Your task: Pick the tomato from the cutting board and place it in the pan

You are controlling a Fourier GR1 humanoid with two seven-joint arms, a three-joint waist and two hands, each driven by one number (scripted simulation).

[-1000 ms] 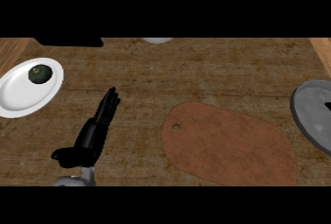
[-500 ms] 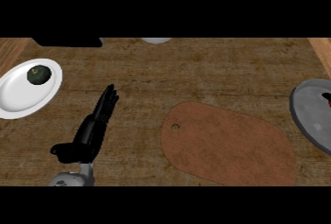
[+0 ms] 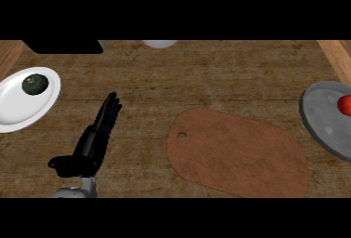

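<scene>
The tomato [image 3: 345,105] shows as a red shape at the right edge, lying in the grey pan [image 3: 323,120]; it is partly cut off by the frame. The brown cutting board [image 3: 237,152] lies at centre right with nothing on it. My left hand [image 3: 90,145] is at the lower left, open, fingers straight and pointing up the counter, holding nothing. My right hand shows nowhere.
A white plate [image 3: 21,108] with a dark green avocado [image 3: 35,84] sits at the left edge. A black object [image 3: 63,45] and a pale round thing [image 3: 159,43] stand along the far edge. Wooden counter rims run at both top corners.
My left hand has slid slightly down and to the left. The pan and board have shifted slightly left in the view, and the tomato has come into sight at the right edge.
</scene>
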